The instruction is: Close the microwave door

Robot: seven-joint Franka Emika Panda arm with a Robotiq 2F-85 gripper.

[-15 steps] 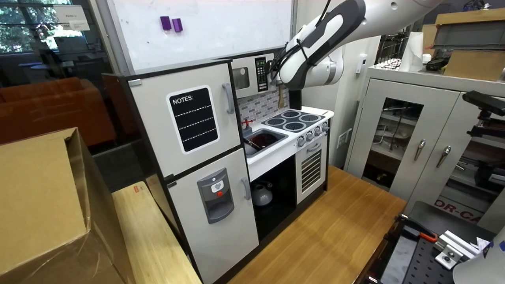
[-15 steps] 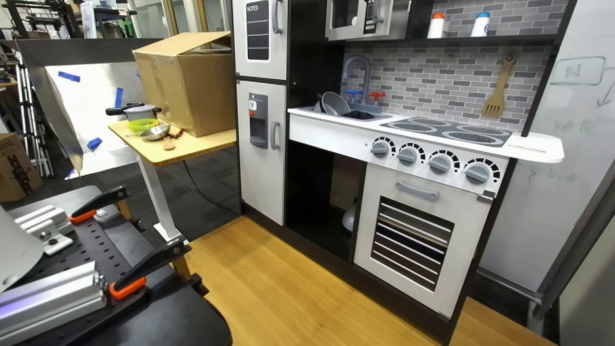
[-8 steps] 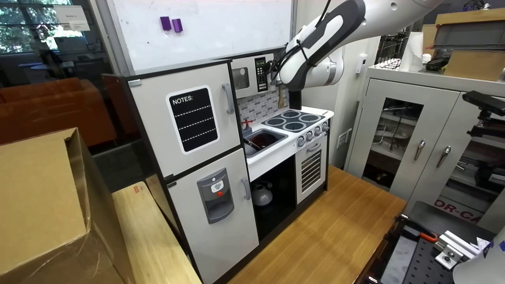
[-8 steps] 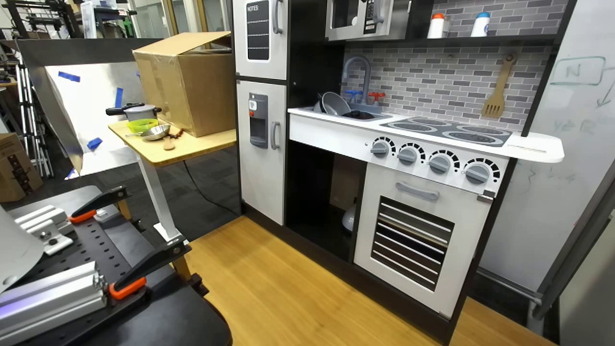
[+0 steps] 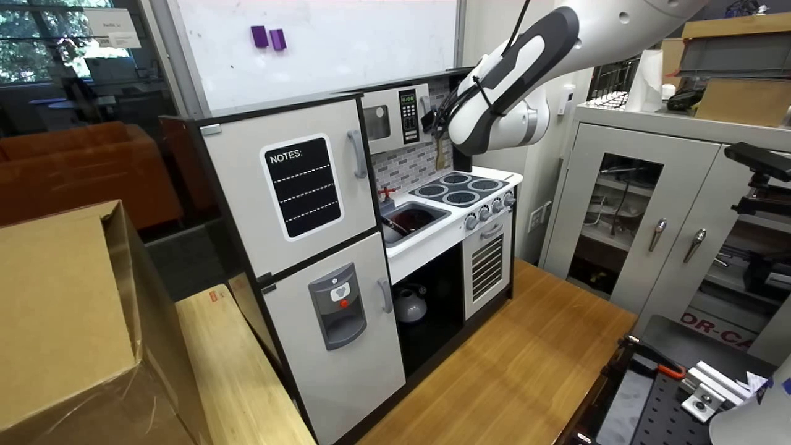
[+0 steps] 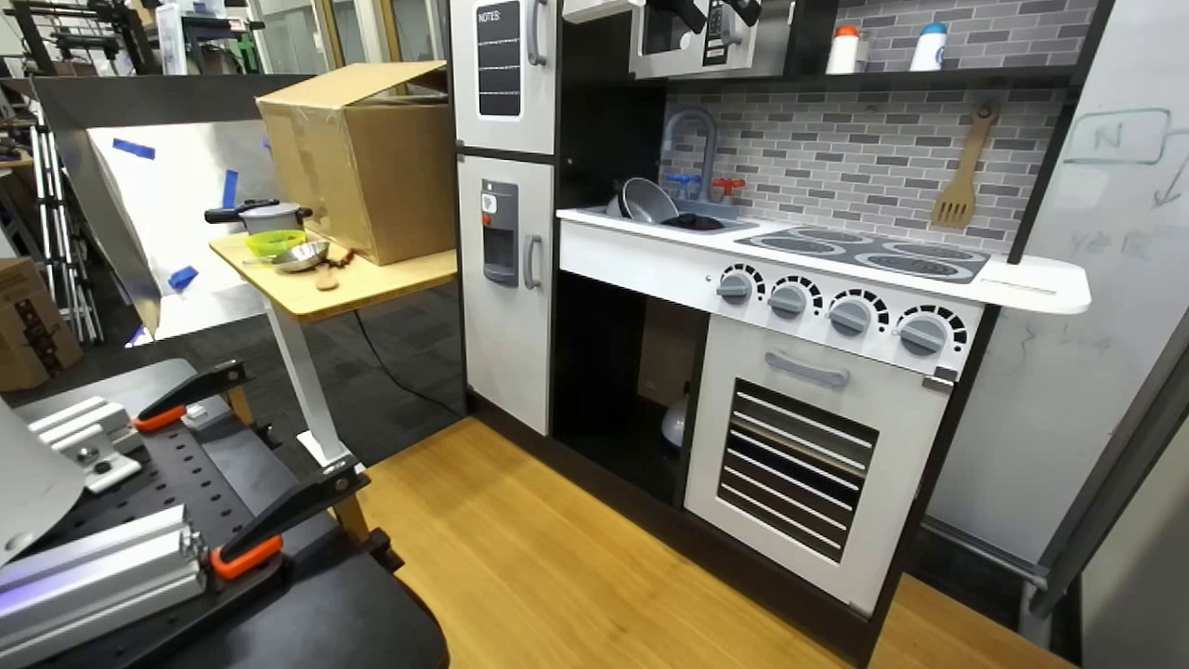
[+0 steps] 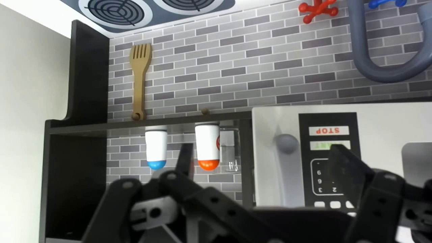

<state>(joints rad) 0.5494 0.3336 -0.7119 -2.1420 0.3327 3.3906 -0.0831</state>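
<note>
The microwave door (image 5: 398, 141) is a small white-framed door with a dark window and a black keypad. It also shows at the top edge of an exterior view (image 6: 692, 63) and upside down in the wrist view (image 7: 388, 126). It looks nearly flush; I cannot tell if it is fully shut. Its grey handle (image 7: 290, 175) lies between my spread fingers in the wrist view. My gripper (image 7: 261, 148) is open and empty, in front of the handle side. The gripper (image 6: 725, 19) is partly cut off at the top of an exterior view.
A dark shelf (image 7: 175, 122) beside the microwave holds a blue-capped bottle (image 7: 156, 146) and an orange-capped bottle (image 7: 207, 143). A wooden spatula (image 7: 139, 77) hangs below it. The faucet (image 6: 711, 149) and stove top (image 6: 864, 253) lie below. The fridge's upper door (image 5: 235, 185) stands alongside.
The arm has moved slightly down and away from the door, so the handle now shows in an exterior view. The fingers have come into view at the top of an exterior view. The door looks unchanged.
</note>
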